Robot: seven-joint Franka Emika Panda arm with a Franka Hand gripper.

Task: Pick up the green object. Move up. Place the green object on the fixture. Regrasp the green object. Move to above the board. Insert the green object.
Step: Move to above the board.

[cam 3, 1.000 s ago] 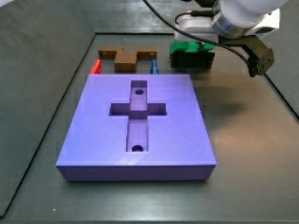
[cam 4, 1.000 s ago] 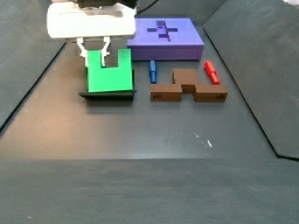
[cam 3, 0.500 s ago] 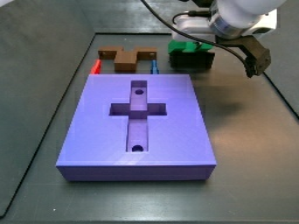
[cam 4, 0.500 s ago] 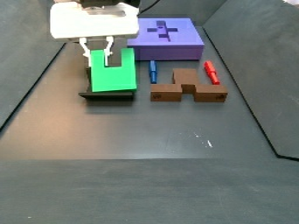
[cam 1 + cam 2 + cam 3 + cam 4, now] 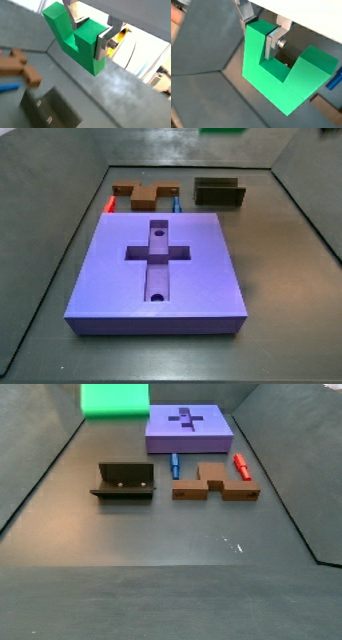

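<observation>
Even, moderately bright light across both side views; we see no hard shadows, only a soft dark edge beneath the large purple-blue slab with the cross recess (image 5: 158, 268). Dull sheen on the dark floor, brightest on the open stretch beside the slab. Side views sharp enough, though coarse. Both wrist views softer: the bright green notched plastic block (image 5: 75, 41) held in the gripper (image 5: 91, 31) is fairly crisp, the background smeared. The brown piece (image 5: 17, 66) is blurred. Pale washed-out glare behind the silver fingers (image 5: 272, 41).
</observation>
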